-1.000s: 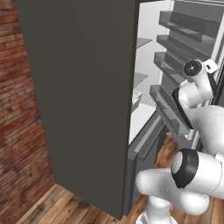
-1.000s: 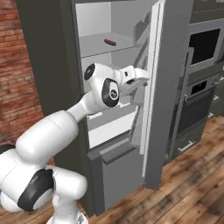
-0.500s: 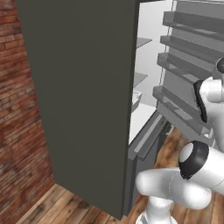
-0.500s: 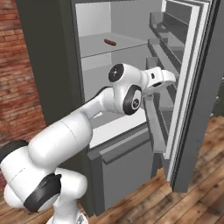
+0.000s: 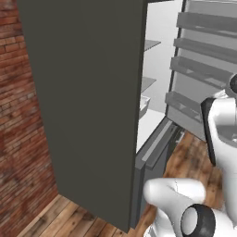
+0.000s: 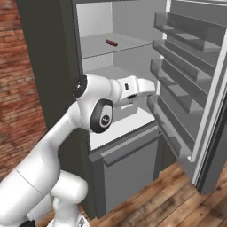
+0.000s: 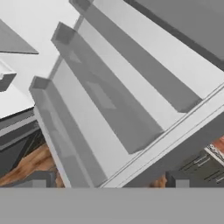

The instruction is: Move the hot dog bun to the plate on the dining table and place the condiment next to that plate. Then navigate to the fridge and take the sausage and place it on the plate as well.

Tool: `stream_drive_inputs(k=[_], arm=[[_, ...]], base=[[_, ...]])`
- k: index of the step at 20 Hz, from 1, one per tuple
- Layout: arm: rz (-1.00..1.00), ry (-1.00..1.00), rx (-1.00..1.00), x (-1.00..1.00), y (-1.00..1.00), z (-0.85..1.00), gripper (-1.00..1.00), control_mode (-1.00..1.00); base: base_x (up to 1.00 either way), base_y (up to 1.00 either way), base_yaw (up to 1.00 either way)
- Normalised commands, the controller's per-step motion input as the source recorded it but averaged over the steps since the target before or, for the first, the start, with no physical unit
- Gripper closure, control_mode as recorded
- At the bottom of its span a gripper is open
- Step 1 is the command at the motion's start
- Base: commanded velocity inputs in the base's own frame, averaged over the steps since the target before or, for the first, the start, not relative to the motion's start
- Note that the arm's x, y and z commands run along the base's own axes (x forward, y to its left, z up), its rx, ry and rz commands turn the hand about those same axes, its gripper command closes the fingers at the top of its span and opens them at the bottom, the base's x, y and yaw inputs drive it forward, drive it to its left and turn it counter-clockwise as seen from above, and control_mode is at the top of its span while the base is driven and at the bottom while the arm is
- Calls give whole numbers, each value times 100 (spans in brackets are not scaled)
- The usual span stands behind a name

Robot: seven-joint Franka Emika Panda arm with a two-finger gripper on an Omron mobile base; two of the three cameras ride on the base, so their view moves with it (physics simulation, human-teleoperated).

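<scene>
Up on fridge (image 6: 133,66) shelf, sausage (image 6: 111,43), hand (image 7: 107,181) below

This was a kitchen in a home. A big grey fridge (image 6: 57,66) stood open, with white shelves and door racks (image 6: 181,84) inside. There was a red brick wall (image 5: 18,139) and a wooden floor (image 6: 177,199).

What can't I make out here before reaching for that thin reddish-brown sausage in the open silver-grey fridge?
- Thin reddish-brown sausage: too small in right base view to judge its lie.
- Silver-grey fridge: its dark side wall blocks the shelves in left base view.
- Gripper: fingertips barely show in hand view.
</scene>
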Motion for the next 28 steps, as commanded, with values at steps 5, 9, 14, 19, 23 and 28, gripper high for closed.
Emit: stream_drive_inputs(k=[5, 9, 14, 19, 23, 28], arm=[[0, 2, 3, -52, 98, 0, -100, -100], [0, 1, 10, -50, 97, 0, -100, -100], [4, 0, 20, -38, 100, -23, -100, -100], [11, 1, 35, -32, 90, -10, -100, -100], [24, 7, 45, -49, 41, -4, -100, -100], [25, 3, 30, -48, 5, -1, -100, -100]], base=[[0, 0, 0], [0, 0, 0], [0, 0, 0], [0, 0, 0], [0, 0, 0], [0, 0, 0]])
